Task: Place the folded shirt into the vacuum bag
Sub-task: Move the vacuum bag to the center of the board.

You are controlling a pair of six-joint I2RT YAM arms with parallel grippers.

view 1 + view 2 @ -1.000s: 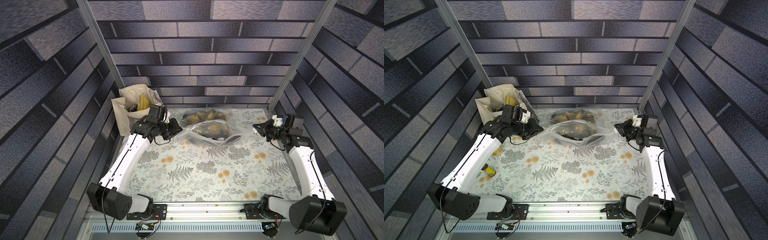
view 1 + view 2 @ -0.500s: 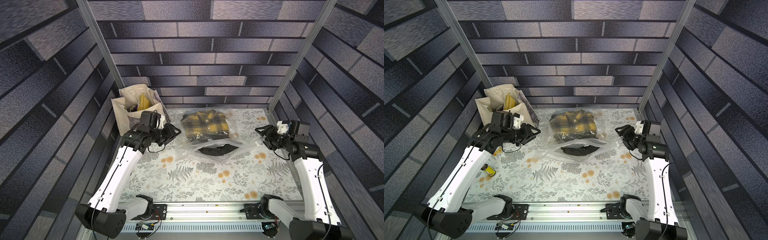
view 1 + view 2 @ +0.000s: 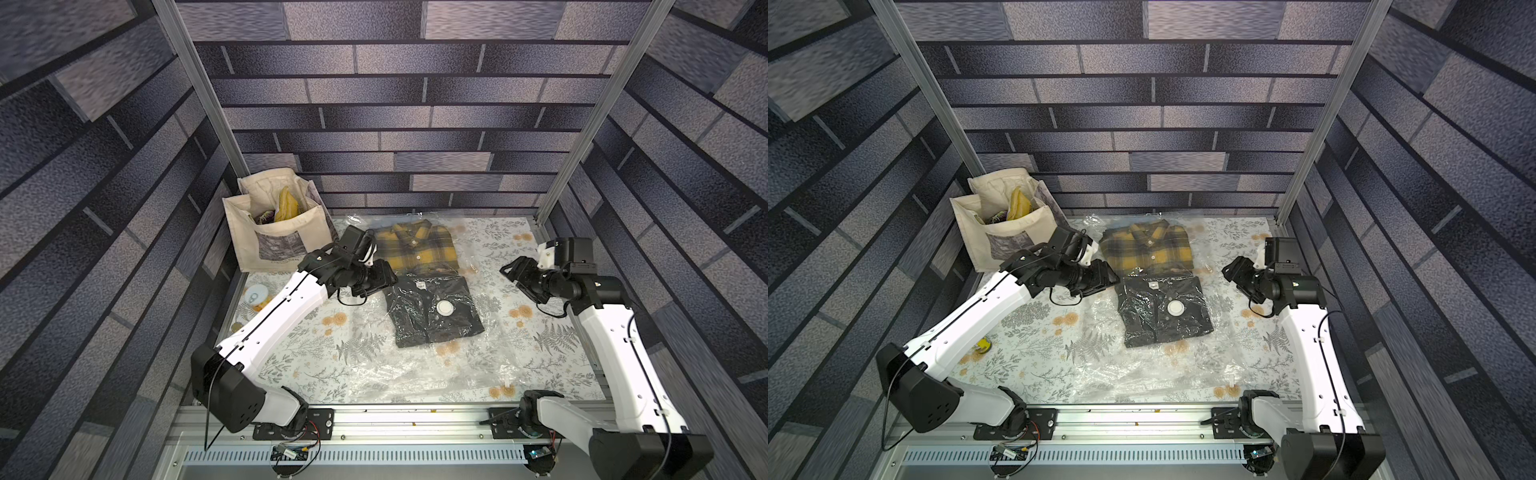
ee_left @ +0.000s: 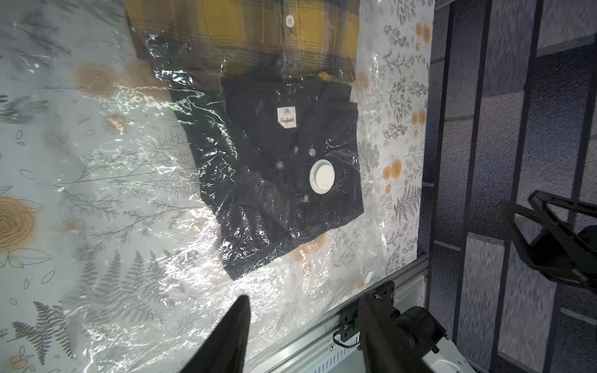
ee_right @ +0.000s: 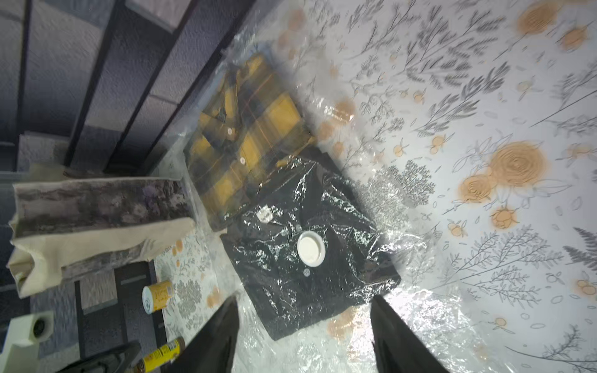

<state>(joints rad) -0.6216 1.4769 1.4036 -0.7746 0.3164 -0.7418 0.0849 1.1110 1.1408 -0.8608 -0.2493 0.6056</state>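
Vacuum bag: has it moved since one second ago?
Yes. The vacuum bag, bunched by the back wall then, now lies spread toward the front rail.

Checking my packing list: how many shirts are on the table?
2. A plaid shirt lies at the back; a black shirt lies just in front of it, under the valve. The tote could hide more.

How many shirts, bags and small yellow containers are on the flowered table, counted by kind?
Folded shirts: 2, the yellow plaid shirt and the black shirt.
Bags: 2, the clear plastic vacuum bag and the cream canvas tote bag.
Small yellow containers: 2, the white-lidded can and the brown-capped bottle.
Total: 6.
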